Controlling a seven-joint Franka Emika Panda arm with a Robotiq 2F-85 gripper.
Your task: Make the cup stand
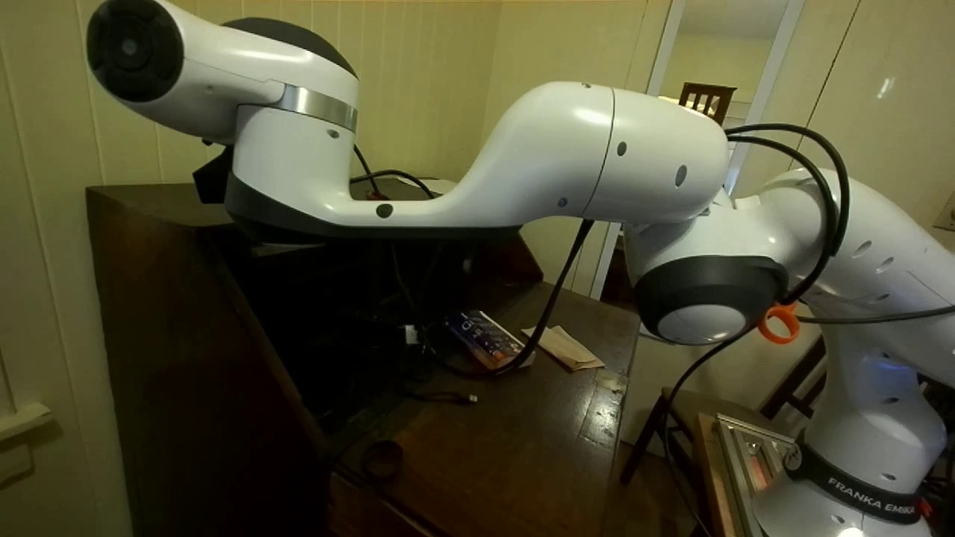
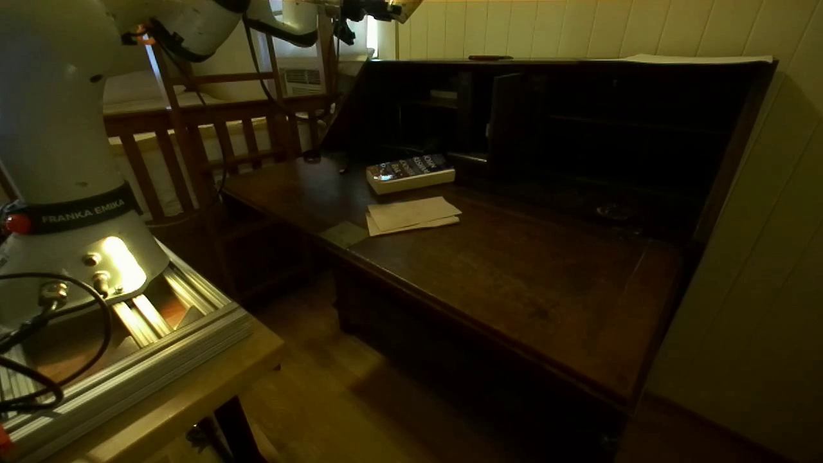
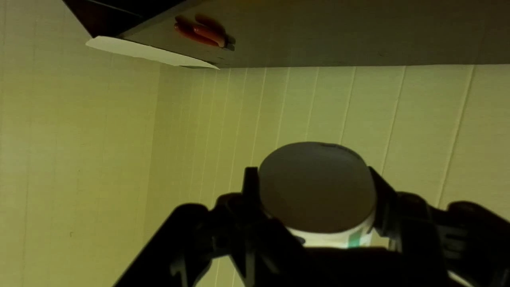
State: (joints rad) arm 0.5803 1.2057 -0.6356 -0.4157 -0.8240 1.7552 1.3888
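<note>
My gripper (image 3: pixel 314 179) is clamped on the cup (image 3: pixel 318 195), up off the worktop (image 3: pixel 358 36). I see the cup's round end, can't tell rim or base. Red-handled tool (image 3: pixel 205 34) lies on the worktop, well apart from the gripper.

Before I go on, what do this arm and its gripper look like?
The arm is white with rounded housings, dark grey covers, a silver band, looping black cables and an orange ring. A black base band reads FRANKA EMIKA. The gripper is black, with jointed fingers.
</note>
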